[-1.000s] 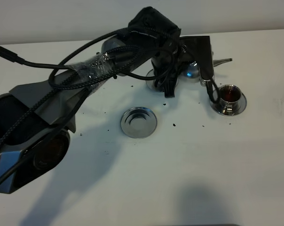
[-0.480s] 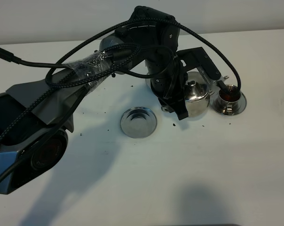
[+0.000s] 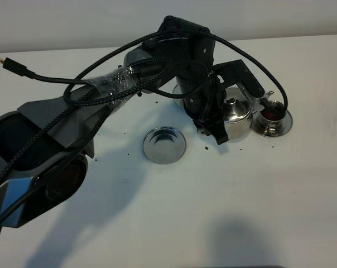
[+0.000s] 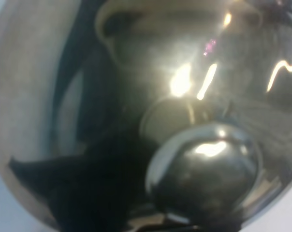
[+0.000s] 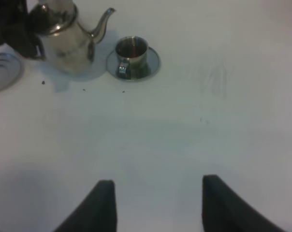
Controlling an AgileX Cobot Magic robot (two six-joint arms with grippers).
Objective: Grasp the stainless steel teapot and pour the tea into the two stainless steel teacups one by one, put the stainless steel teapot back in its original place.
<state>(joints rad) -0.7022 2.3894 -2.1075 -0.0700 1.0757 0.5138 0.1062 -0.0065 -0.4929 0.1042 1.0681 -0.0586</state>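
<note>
Left tool point(image 3: 220, 132) pinches the teapot point(image 3: 238, 114) by its handle; only the right wrist view shows the right tool point(image 5: 158, 181) spread.

There is one steel teapot point(image 3: 238, 114). One small steel teacup point(image 3: 270, 111) is in plain sight, on one small saucer point(image 3: 284, 127); whether a second cup stands behind the arm cannot be told. There is one wider saucer point(image 3: 164, 145) with nothing on it. One robot arm point(image 3: 73, 111) appears in the high view. The right gripper point(image 5: 158, 181) shows two dark fingers point(image 5: 101, 205). Several dark specks point(image 3: 206, 148) dot the one white table point(image 3: 241, 212).
</note>
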